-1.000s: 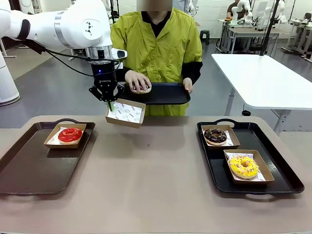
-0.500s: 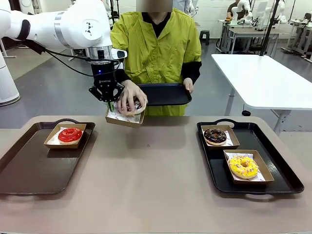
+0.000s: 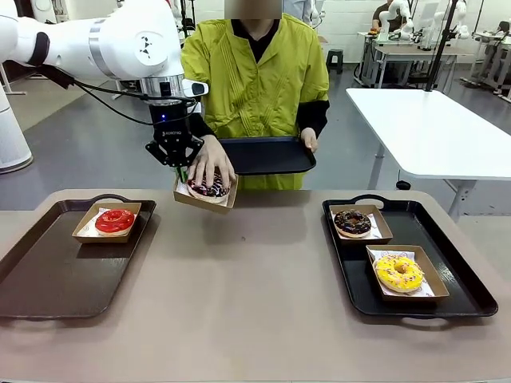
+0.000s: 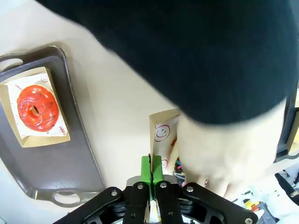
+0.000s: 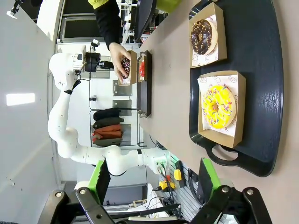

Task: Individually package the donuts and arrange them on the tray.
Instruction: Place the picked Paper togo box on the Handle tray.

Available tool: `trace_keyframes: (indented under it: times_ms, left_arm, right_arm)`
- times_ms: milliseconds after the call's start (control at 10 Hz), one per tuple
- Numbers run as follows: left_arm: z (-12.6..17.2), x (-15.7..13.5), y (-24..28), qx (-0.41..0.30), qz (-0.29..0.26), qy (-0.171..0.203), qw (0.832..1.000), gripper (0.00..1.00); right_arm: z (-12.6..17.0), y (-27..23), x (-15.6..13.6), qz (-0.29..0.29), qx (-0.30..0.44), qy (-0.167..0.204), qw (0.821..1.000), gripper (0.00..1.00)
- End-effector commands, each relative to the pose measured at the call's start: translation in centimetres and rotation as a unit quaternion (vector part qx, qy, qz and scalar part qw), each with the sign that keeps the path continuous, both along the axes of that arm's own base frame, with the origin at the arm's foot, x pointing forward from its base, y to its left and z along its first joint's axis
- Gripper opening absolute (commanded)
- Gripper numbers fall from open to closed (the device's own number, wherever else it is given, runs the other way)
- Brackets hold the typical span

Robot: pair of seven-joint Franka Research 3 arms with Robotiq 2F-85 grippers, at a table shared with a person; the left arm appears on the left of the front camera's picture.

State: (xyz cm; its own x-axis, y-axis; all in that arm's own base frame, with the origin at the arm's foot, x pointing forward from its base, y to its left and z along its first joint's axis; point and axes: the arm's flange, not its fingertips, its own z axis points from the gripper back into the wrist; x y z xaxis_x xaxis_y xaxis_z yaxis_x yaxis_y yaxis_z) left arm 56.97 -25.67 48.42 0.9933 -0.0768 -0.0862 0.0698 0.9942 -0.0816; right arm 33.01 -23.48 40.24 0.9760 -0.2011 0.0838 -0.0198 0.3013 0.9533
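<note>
Currently left tool (image 3: pixel 182 170) pinches only one rim of the paper box (image 3: pixel 204 194) near the worktop's far edge while the person's hand (image 3: pixel 210 162) presses the drizzled donut (image 3: pixel 208 188) in, so the box may tilt or slip out.

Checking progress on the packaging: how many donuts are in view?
4. The red donut sits boxed on the left tray; the chocolate donut and yellow donut boxed on the right tray; the drizzled donut in the box the left gripper holds.
</note>
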Motion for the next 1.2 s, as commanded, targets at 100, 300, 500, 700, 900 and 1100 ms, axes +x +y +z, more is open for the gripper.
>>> trace_keyframes:
  times_ms: [100, 300, 500, 700, 900, 1100]
  left_arm:
    - [0.1, -0.5, 0.2, -0.001, 0.002, -0.004, 1.0, 0.0]
    - [0.1, -0.5, 0.2, -0.001, 0.002, -0.004, 1.0, 0.0]
    - [0.1, -0.5, 0.2, -0.001, 0.002, -0.004, 1.0, 0.0]
    - [1.0, -1.9, 2.2, 0.005, -0.008, -0.003, 1.0, 0.01]
    - [3.7, -6.9, 8.5, -0.004, -0.01, -0.044, 0.999, 0.01]
    - [4.4, -10.2, 14.9, -0.013, 0.013, -0.061, 0.998, 0.01]
  right_arm:
    - [0.3, 0.1, -0.1, -0.001, 0.006, 0.001, 1.0, 1.0]
    - [0.3, 0.1, -0.1, -0.001, 0.006, 0.001, 1.0, 1.0]
    - [0.3, 0.1, -0.1, -0.001, 0.006, 0.001, 1.0, 1.0]
    - [0.3, 0.1, -0.1, -0.001, 0.006, 0.001, 1.0, 1.0]
    - [0.3, 0.1, -0.1, -0.001, 0.006, 0.001, 1.0, 1.0]
    - [0.3, 0.1, -0.1, -0.001, 0.006, 0.001, 1.0, 1.0]
